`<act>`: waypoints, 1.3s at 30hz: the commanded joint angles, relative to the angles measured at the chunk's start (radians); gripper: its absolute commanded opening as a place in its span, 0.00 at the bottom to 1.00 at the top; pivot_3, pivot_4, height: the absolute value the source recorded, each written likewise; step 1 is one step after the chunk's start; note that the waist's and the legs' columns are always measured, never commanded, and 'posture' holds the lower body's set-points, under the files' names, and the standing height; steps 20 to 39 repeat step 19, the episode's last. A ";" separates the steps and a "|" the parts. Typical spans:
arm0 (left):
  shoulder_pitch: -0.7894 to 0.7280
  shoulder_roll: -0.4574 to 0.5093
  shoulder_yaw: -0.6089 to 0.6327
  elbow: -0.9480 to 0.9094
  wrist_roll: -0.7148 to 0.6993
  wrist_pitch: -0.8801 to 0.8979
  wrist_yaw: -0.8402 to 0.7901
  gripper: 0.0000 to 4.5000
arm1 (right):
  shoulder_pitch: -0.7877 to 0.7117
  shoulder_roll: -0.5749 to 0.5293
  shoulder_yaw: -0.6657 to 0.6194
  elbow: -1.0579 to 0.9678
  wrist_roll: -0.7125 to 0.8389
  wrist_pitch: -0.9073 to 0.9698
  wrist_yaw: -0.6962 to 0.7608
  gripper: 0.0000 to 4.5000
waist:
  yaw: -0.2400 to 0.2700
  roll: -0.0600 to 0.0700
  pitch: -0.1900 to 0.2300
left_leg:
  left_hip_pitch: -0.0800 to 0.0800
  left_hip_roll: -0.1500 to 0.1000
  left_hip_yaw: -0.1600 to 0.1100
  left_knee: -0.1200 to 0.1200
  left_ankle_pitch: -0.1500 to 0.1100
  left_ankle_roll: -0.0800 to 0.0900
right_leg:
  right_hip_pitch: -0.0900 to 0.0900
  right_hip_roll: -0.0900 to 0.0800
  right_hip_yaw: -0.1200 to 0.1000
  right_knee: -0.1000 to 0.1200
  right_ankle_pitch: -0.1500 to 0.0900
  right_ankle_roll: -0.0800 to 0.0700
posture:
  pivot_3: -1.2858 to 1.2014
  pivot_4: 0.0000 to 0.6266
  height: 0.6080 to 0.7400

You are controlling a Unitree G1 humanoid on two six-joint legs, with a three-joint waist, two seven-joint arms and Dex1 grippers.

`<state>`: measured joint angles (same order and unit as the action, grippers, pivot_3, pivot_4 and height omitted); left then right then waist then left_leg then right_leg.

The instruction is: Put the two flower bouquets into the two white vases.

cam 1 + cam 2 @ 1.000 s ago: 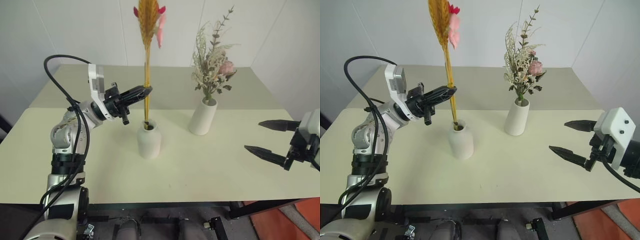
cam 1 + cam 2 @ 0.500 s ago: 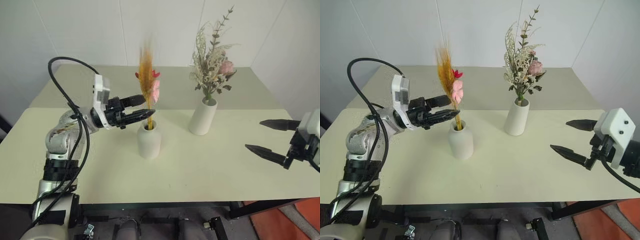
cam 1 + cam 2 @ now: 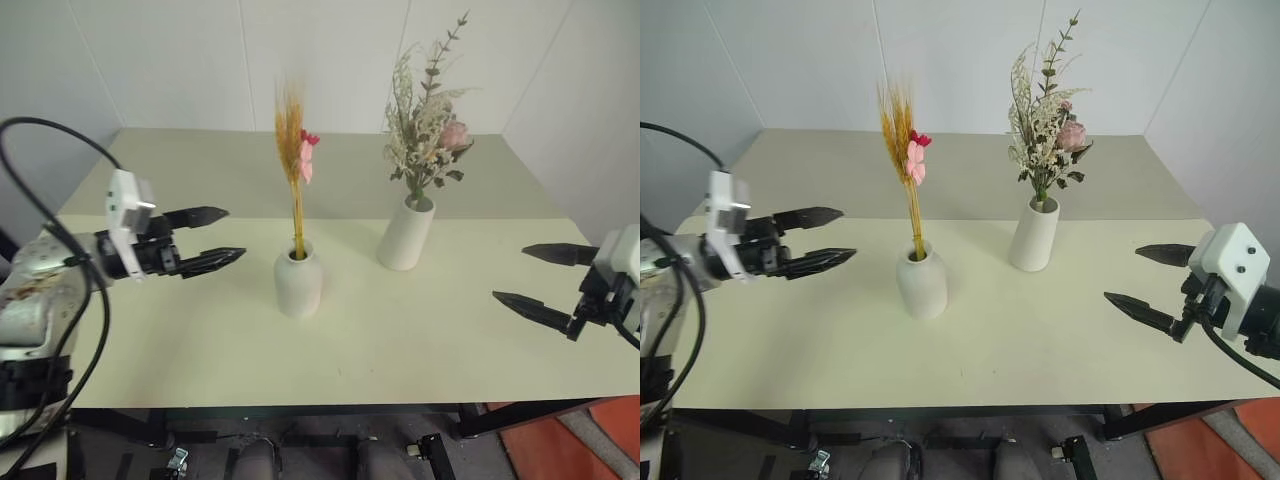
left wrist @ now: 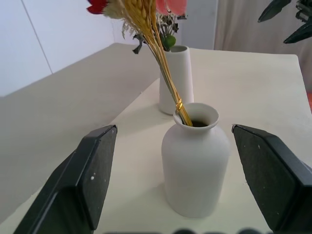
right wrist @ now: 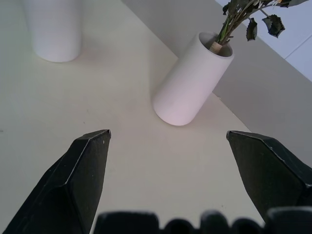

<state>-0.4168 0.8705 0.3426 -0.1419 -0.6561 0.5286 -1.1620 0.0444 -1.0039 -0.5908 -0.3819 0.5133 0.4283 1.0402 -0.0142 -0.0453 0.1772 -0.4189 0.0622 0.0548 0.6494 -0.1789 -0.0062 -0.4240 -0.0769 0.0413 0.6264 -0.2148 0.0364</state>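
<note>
On the bench (image 3: pixel 400 330), both bouquets stand upright in their vases: cream sprigs (image 3: pixel 425 120) in the cylinder vase (image 3: pixel 405 235), wheat plume (image 3: pixel 293 135) in the squat vase (image 3: pixel 298 282). Left fingers (image 3: pixel 215 236) gape empty beside it, nearer than the right fingers (image 3: pixel 540 278), also wide and empty.

Left gripper (image 3: pixel 214 236) has let go of the wheat-like bouquet (image 3: pixel 294 150), its fingers now spread, and drawn back well clear to the left of the squat vase (image 3: pixel 298 283), into which the stem has sunk deeper.
</note>
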 commanded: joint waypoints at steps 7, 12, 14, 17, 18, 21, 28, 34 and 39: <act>0.154 0.165 0.346 -0.147 -0.137 0.077 -0.010 0.91 | -0.040 -0.027 -0.018 0.103 -0.023 -0.085 0.043 1.00 | 0.000 0.000 0.000 | 0.001 0.001 0.002 0.000 0.000 0.000 | -0.001 0.000 0.000 0.000 -0.001 -0.001 | 0.52 0.24 1.00; 0.221 0.175 0.441 -0.154 -0.147 0.080 -0.006 0.91 | -0.084 -0.051 0.006 0.160 -0.037 -0.109 0.064 1.00 | 0.000 0.000 0.000 | 0.001 0.002 0.004 -0.001 0.000 0.000 | -0.001 0.000 0.000 0.000 -0.001 -0.002 | 0.52 0.24 1.00; 0.245 0.182 0.460 -0.162 -0.149 0.091 -0.001 0.91 | -0.100 -0.056 0.016 0.177 -0.042 -0.116 0.070 1.00 | 0.000 0.000 0.000 | 0.001 0.002 0.004 -0.002 0.000 0.000 | -0.001 0.000 0.000 0.000 -0.001 -0.002 | 0.52 0.24 1.00; 0.276 0.182 0.488 -0.184 -0.155 0.096 0.006 0.91 | -0.117 -0.059 0.034 0.198 -0.048 -0.127 0.080 1.00 | 0.001 0.000 0.000 | 0.001 0.003 0.004 -0.003 0.000 0.000 | -0.002 0.000 0.000 0.000 -0.001 -0.002 | 0.52 0.24 1.00; 0.288 0.180 0.501 -0.193 -0.157 0.099 0.008 0.91 | -0.122 -0.060 0.040 0.203 -0.049 -0.129 0.087 1.00 | 0.001 0.000 0.000 | 0.001 0.003 0.004 -0.003 0.000 0.000 | -0.002 0.000 0.000 0.000 -0.001 -0.002 | 0.52 0.24 1.00; 0.300 0.177 0.513 -0.201 -0.160 0.101 0.009 0.91 | -0.128 -0.063 0.047 0.209 -0.051 -0.131 0.092 1.00 | 0.001 0.000 0.000 | 0.001 0.003 0.004 -0.003 0.000 0.000 | -0.002 0.000 0.000 0.000 -0.001 -0.002 | 0.52 0.24 1.00; 0.300 0.177 0.513 -0.201 -0.160 0.101 0.009 0.91 | -0.128 -0.063 0.047 0.209 -0.051 -0.131 0.092 1.00 | 0.001 0.000 0.000 | 0.001 0.003 0.004 -0.003 0.000 0.000 | -0.002 0.000 0.000 0.000 -0.001 -0.002 | 0.52 0.24 1.00; 0.300 0.177 0.513 -0.201 -0.160 0.101 0.009 0.91 | -0.128 -0.063 0.047 0.209 -0.051 -0.131 0.092 1.00 | 0.001 0.000 0.000 | 0.001 0.003 0.004 -0.003 0.000 0.000 | -0.002 0.000 0.000 0.000 -0.001 -0.002 | 0.52 0.24 1.00; 0.300 0.177 0.513 -0.201 -0.160 0.101 0.009 0.91 | -0.128 -0.063 0.047 0.209 -0.051 -0.131 0.092 1.00 | 0.001 0.000 0.000 | 0.001 0.003 0.004 -0.003 0.000 0.000 | -0.002 0.000 0.000 0.000 -0.001 -0.002 | 0.52 0.24 1.00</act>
